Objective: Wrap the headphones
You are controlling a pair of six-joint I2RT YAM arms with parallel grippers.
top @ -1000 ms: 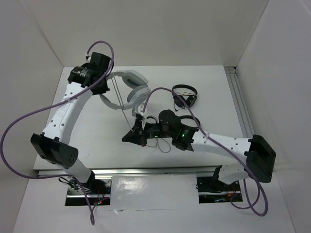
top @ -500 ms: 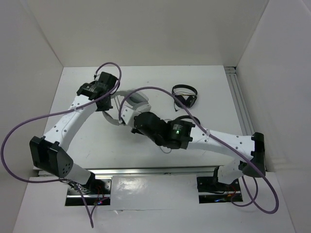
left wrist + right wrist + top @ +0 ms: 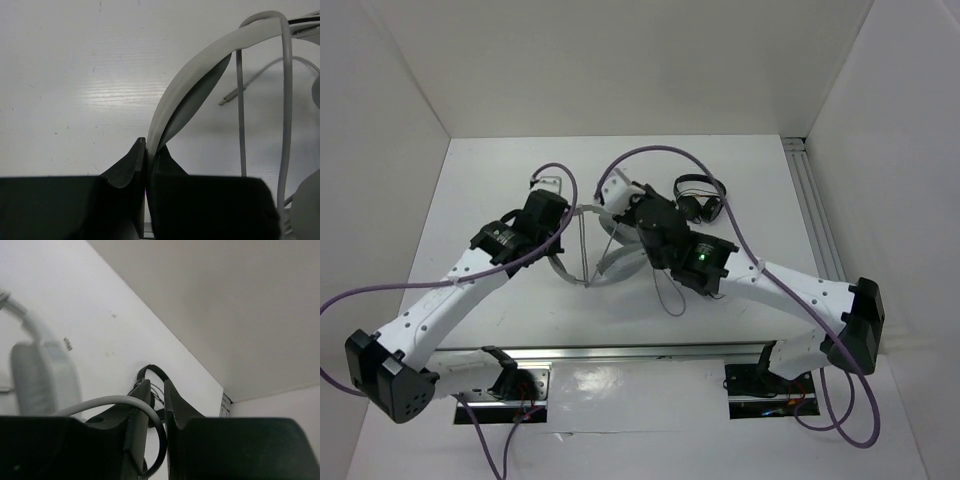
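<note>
Headphones: the large light grey headphones point(image 3: 612, 262) are in the middle of the counter point(image 3: 490, 180), between the two arms. They seem partly lifted, but I cannot tell whether an earcup touches the surface.
Left claw: the left claw point(image 3: 150, 146) is pressed together on the thin edge of the headband point(image 3: 192, 75), which curves up and away from the fingertips. I think this grip is there to fix the headset, so that it does not turn when the cable goes around it.
Right claw: the right claw point(image 3: 158, 385) is a little spread, with only a narrow gap. The grey cable point(image 3: 112, 401) lies over one finger and bends down into the gap. It looks loose there, not squeezed.
Cable: in the left wrist view the cable point(image 3: 287, 100) runs over the headband and down beside it, and its plug point(image 3: 227, 99) is free near the counter. So at least one pass over the band seems made.
Earcup: one grey earcup point(image 3: 42, 372) is blurred at the left of the right wrist view.
Other items: the small black headphones point(image 3: 700, 195) lie just behind the right claw, apart from the grey ones.
Step in hand: probably laying a loop and letting the cable go.
Risk: the free end may slip off the band.
</note>
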